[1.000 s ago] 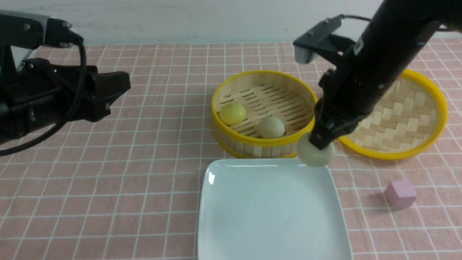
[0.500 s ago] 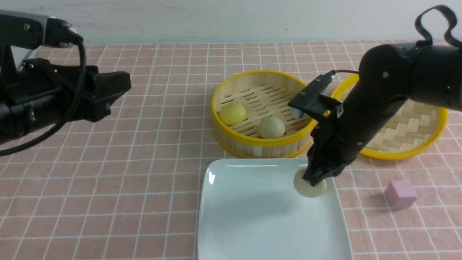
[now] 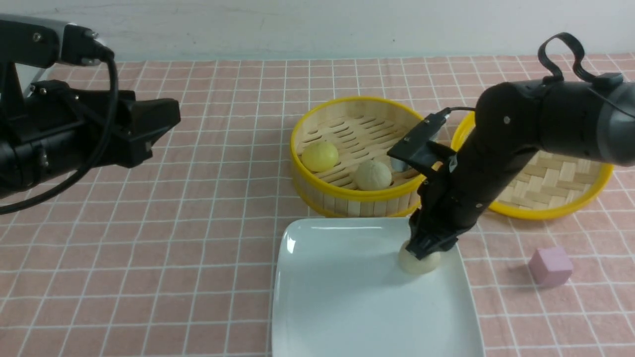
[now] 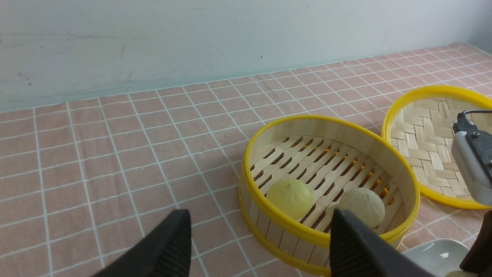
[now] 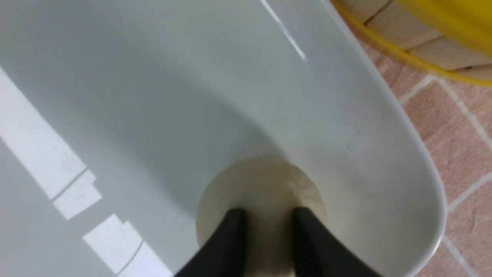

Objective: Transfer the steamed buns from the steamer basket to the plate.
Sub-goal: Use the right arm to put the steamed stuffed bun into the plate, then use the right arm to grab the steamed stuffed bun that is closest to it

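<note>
Right gripper [image 3: 421, 250] is down on the white square plate [image 3: 357, 297], at the plate's far right corner. Its two black fingertips [image 5: 234, 223] press on the top of a pale beige bun [image 3: 419, 263], which sits on the plate surface close to the raised rim. The fingertips stand only a little apart, and I cannot tell whether they grip the bun or have already let it go.

I judge that the step in hand is setting down the first bun. The next move calls for opening the jaws fully and rising straight up, so that the soft bun does not stick to the fingertips or roll over the near rim.

Left gripper [image 3: 168, 116] hangs in the air far to the left of the plate, jaws wide apart with nothing between them.

The steamer basket [image 3: 357, 196] stands just behind the plate's far edge. The right arm must lift over its tall slat wall to go back inside. The shallow woven tray [image 3: 550, 173] lies behind the plate's far right corner, partly hidden by the right arm.

In the basket lie a pale beige bun [image 3: 373, 175] and a yellow bun [image 3: 320, 156], apart from each other. A small pink cube [image 3: 549, 266] sits on the cloth to the right of the plate, out of the path.
</note>
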